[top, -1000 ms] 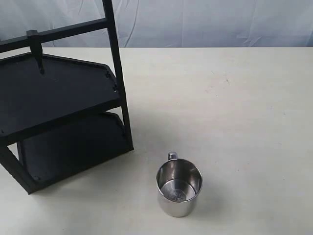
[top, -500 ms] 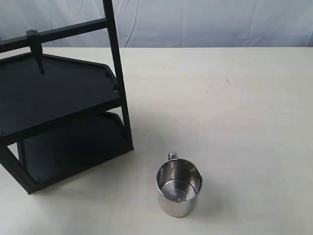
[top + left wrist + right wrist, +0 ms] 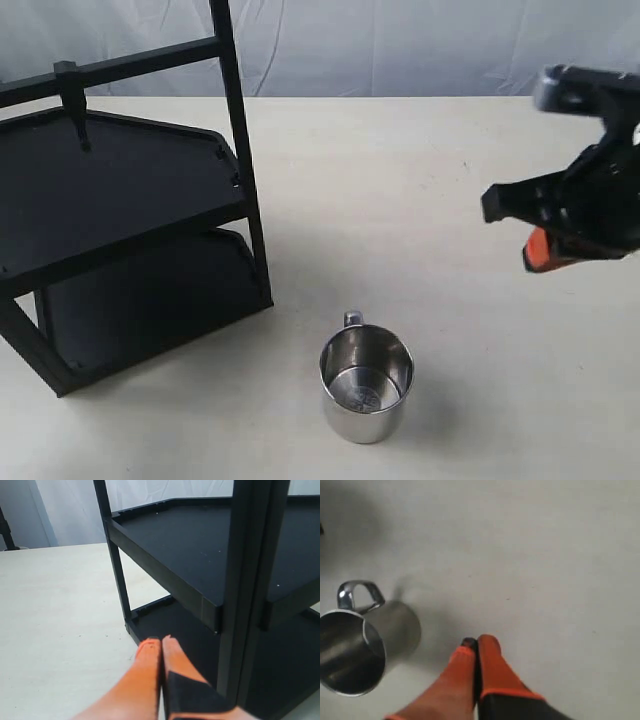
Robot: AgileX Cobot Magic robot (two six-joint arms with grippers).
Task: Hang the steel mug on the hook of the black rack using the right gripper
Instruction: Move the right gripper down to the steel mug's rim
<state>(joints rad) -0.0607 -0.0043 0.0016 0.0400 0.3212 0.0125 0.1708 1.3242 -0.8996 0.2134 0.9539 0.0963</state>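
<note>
The steel mug (image 3: pixel 366 384) stands upright on the table near the front, its handle (image 3: pixel 352 319) turned toward the back; it also shows in the right wrist view (image 3: pixel 362 642). The black rack (image 3: pixel 120 210) fills the left side, and the hook (image 3: pixel 74 105) hangs from its top crossbar. My right gripper (image 3: pixel 535 252) hovers at the right edge, well apart from the mug, blurred. Its orange fingers (image 3: pixel 476 642) are pressed together, holding nothing. My left gripper (image 3: pixel 161 641) is shut and empty beside the rack's lower shelf (image 3: pixel 180 630); it is out of the exterior view.
The cream table (image 3: pixel 450 180) stretches between the rack and my right arm. A rack post (image 3: pixel 240 150) stands closest to the mug. A pale wrinkled cloth (image 3: pixel 420 45) backs the scene.
My right arm has come into the exterior view from the right edge; before, it was out of sight. The mug and rack have not moved.
</note>
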